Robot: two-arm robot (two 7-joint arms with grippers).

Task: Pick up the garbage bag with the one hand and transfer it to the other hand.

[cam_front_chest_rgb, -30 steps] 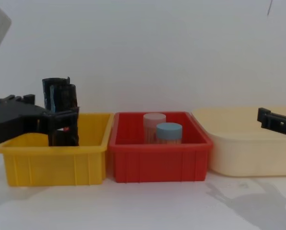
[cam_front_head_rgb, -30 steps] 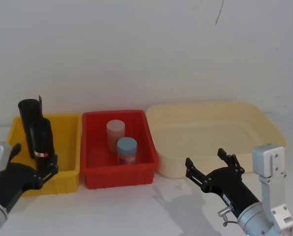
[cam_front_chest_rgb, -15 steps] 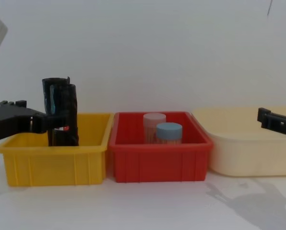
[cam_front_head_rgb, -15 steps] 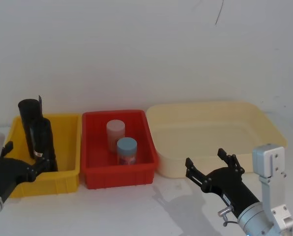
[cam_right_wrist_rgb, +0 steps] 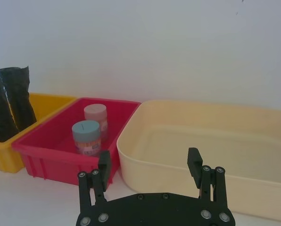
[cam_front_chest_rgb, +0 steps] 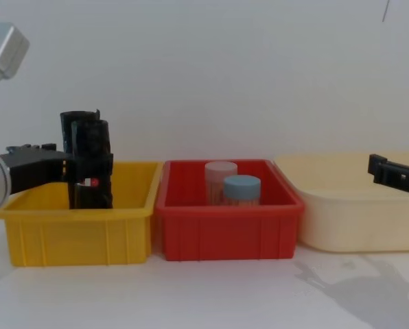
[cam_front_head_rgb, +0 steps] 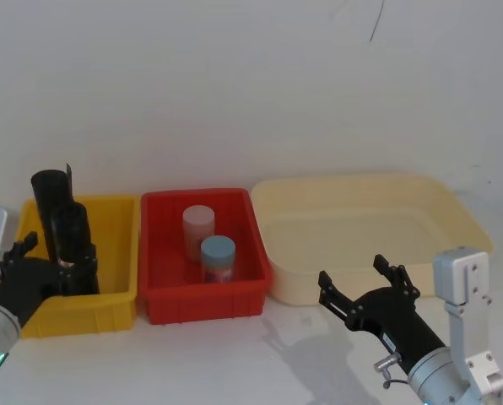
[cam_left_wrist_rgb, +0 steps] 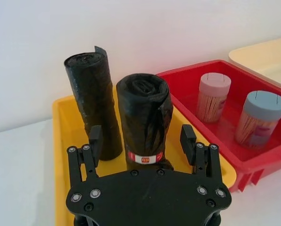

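You drew left gripper (cam_front_head_rgb: 56,260) leftward off garbage bag (cam_front_head_rgb: 69,229), then squared it up, spread fingers flanking bag's lower half.

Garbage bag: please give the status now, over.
Left end effector open, astride garbage bag, not gripping. Bag upright in yellow bin. Right end effector open, before the cream tub. Unlabelled roll close behind bag.

Black garbage bag (cam_left_wrist_rgb: 144,113) (red-and-white label band); yellow bin (cam_front_chest_rgb: 74,236), red bin (cam_front_chest_rgb: 225,233), cream tub (cam_front_chest_rgb: 355,219), blue-lidded jar (cam_front_chest_rgb: 241,188).
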